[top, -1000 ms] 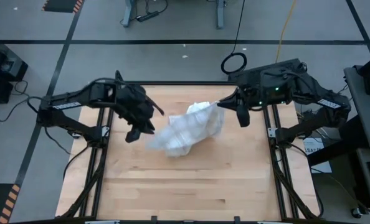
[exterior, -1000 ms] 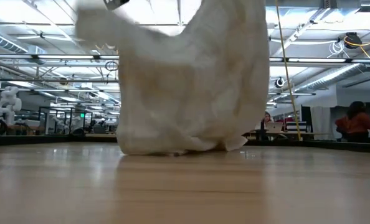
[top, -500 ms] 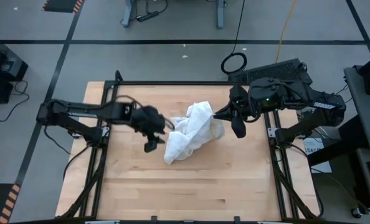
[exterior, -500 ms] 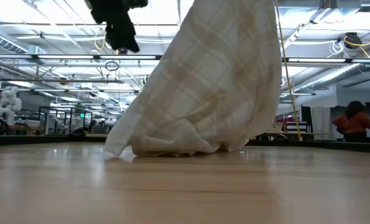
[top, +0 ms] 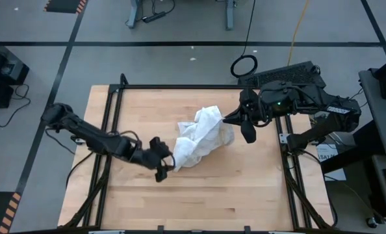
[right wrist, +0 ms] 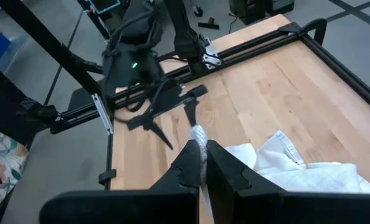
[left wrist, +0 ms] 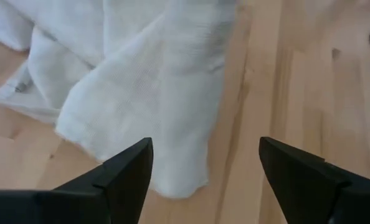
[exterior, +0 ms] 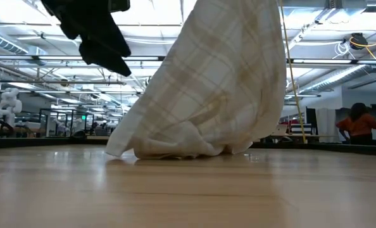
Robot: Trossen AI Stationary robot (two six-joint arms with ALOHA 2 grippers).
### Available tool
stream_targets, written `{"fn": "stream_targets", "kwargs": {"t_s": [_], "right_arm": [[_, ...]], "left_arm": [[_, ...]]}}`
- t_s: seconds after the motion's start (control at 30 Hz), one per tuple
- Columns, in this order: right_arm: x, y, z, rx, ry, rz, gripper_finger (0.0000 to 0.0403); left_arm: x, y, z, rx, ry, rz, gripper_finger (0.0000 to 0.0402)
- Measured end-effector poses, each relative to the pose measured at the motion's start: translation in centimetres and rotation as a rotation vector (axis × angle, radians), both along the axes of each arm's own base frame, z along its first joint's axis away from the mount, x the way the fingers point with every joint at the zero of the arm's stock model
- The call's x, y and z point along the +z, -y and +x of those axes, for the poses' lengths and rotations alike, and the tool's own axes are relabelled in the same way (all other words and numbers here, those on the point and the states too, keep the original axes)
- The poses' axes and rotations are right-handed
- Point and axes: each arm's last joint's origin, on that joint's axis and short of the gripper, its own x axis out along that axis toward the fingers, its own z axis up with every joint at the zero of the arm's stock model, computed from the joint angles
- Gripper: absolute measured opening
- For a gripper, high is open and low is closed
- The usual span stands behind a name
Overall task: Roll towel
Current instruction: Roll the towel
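1. The step in hand, as I judge it, is getting a second hold on the towel [top: 203, 136] so it can be spread flat before any rolling; right now it is a crumpled heap, part lifted and part resting on the surface [top: 245, 188].
2. The left tool [top: 163, 168] sits low over the surface with its two fingers [left wrist: 126, 171] spread wide and nothing between them. The nearest loose corner of the towel [left wrist: 147, 99] lies just ahead of it, partly inside the gap, not gripped.
3. To do this well, the left tool should ease forward until that corner lies fully between the fingers, pinch only the single edge and not a bunched fold, and stay low enough to catch thin cloth lying against the wood.
4. Farther off, on the opposite side of the heap, the right tool [top: 227, 119] is clamped tight on an upper corner of the towel [right wrist: 199, 140] and holds it raised, so the cloth hangs down from it in a drape [exterior: 219, 82].
5. Once both corners are held, pulling them apart evenly should flatten the towel; a lopsided pull risks twisting it.
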Motion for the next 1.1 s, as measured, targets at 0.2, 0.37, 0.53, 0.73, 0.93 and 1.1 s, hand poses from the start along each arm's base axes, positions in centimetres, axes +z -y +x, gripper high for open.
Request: {"fn": "stream_targets", "kwargs": {"t_s": [0.2, 0.37, 0.53, 0.73, 0.93, 1.1], "right_arm": [[0.0, 0.5, 0.0, -0.048, 0.002, -0.011, 0.0002], [0.0, 0.8, 0.0, -0.059, 0.002, -0.012, 0.0002], [0.0, 0.9, 0.0, -0.06, 0.002, -0.011, 0.0002], [0.0, 1.0, 0.0, -0.069, 0.003, -0.002, 0.0002], [0.0, 1.0, 0.1, -0.069, 0.003, -0.002, 0.0002], [0.0, 1.0, 0.1, -0.072, 0.002, 0.004, 0.0002]], "left_arm": [[-2.6, 2.0, 1.0, 0.044, -0.025, -0.027, 0.0298], [-5.9, 2.6, 2.0, 0.212, -0.096, -0.143, 0.0298], [-8.4, 2.9, 2.6, 0.399, -0.107, -0.246, 0.0298], [-9.2, 2.5, 3.2, 0.473, -0.054, -0.216, 0.0298], [-9.3, 0.5, 3.7, 0.555, -0.05, -0.178, 0.0296], [-8.8, -0.9, 4.1, 0.585, -0.04, -0.175, 0.0234]]}}
